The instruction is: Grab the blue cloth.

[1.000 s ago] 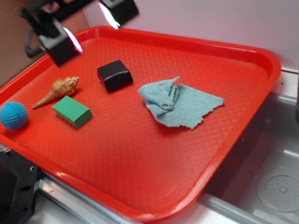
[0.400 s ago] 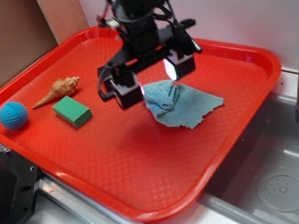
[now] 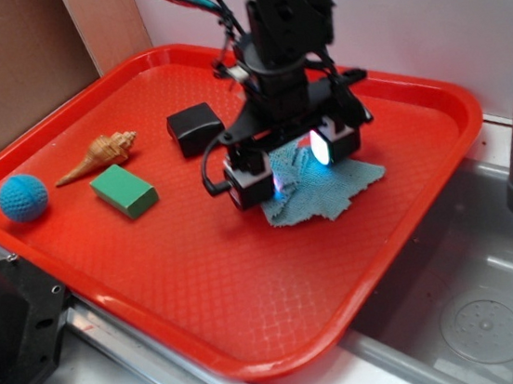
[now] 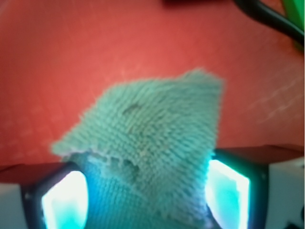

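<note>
Blue cloth [image 4: 152, 143] fills centre of wrist view, pale blue-grey knit, frayed edge, a corner pointing up-right. It lies on the red tray [image 4: 71, 57]. Gripper [image 4: 145, 200] jaws stand apart, one glowing cyan pad [image 4: 64, 202] each side of cloth. View blurred; dark cable [image 4: 271, 19] at top right.

Arm reaches in from top of exterior view, black links stacked near vertical, wrist pointing down. Coloured cables run along upper link toward the left edge. Claw [image 3: 293, 166] low, fingers spread wide, one finger [image 3: 248, 180] at left, the other at right. Inner pads glow cyan-white. Wrist view: both pads [image 4: 64, 199] lit at bottom corners, wide gap between them, white finger housings at the frame edges. Jaws parted, not closed on anything.
</note>
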Robot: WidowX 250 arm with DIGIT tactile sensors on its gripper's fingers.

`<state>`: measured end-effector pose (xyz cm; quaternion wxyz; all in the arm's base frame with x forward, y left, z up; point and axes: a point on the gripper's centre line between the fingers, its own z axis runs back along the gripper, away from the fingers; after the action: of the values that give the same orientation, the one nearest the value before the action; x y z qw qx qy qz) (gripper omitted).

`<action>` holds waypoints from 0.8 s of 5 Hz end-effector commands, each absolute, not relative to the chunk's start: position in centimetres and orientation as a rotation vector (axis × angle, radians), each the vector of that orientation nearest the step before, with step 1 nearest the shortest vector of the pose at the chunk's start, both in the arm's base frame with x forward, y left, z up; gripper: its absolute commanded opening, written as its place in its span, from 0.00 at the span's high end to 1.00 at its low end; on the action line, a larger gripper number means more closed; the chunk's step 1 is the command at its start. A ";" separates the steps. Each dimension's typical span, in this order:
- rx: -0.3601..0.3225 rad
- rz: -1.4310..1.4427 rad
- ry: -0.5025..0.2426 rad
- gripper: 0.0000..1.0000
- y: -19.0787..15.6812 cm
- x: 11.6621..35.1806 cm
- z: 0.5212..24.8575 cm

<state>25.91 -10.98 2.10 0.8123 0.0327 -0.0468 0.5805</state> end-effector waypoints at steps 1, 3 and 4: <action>0.072 1.267 -0.131 1.00 -11.3 26.5 1.7; 0.071 1.278 -0.097 1.00 -10.9 26.3 1.8; 0.048 1.241 -0.047 1.00 -10.5 26.1 2.1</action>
<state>26.01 -11.33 1.88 0.8190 0.0263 -0.0200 0.5728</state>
